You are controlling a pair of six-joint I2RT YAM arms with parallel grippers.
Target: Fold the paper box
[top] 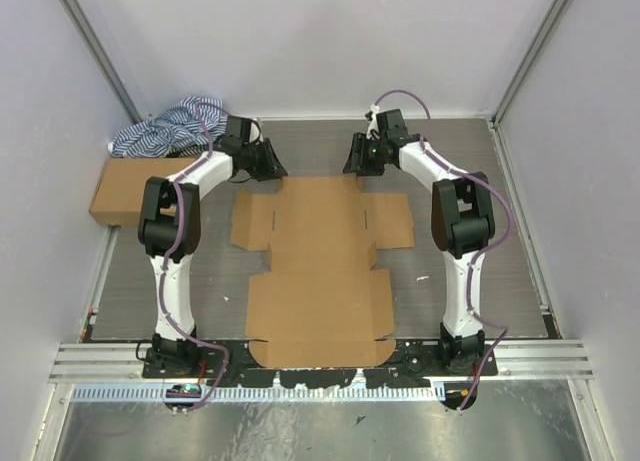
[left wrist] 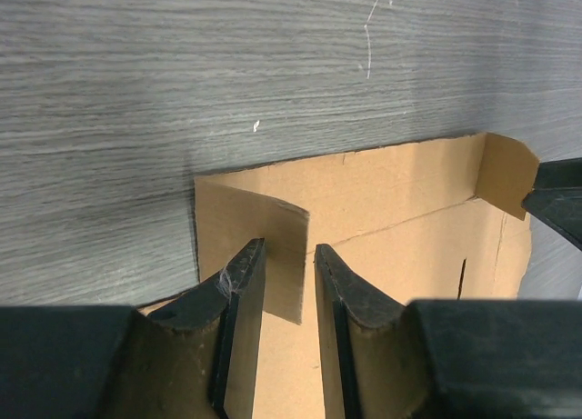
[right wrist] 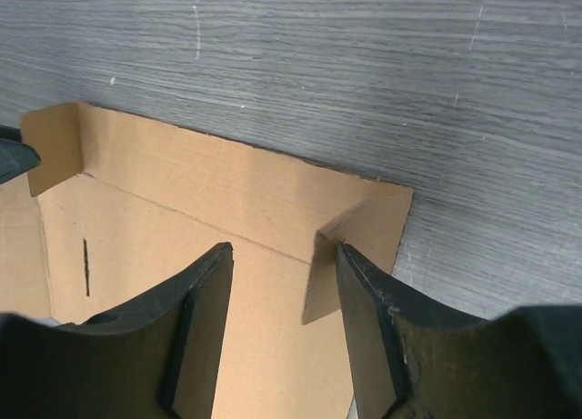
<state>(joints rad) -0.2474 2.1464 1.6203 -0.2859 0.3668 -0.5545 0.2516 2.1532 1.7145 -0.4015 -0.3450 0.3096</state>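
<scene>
The paper box [top: 320, 271] lies flat and unfolded on the grey table, plain brown cardboard with creases and slits. Both grippers are at its far edge. My left gripper [top: 268, 166] is at the far left corner. In the left wrist view [left wrist: 289, 251] its jaws stand a little apart, with a small raised corner flap [left wrist: 259, 224] just ahead of and between the fingertips. My right gripper [top: 358, 159] is at the far right corner. In the right wrist view [right wrist: 284, 251] its jaws are about half open, and the raised corner flap [right wrist: 368, 224] stands against the inner side of the right finger.
A sealed oblong brown carton [top: 125, 191] lies at the left wall, with a blue-and-white striped cloth [top: 170, 126] behind it. Grey walls close in the table on three sides. A metal rail [top: 560, 356] runs along the near edge.
</scene>
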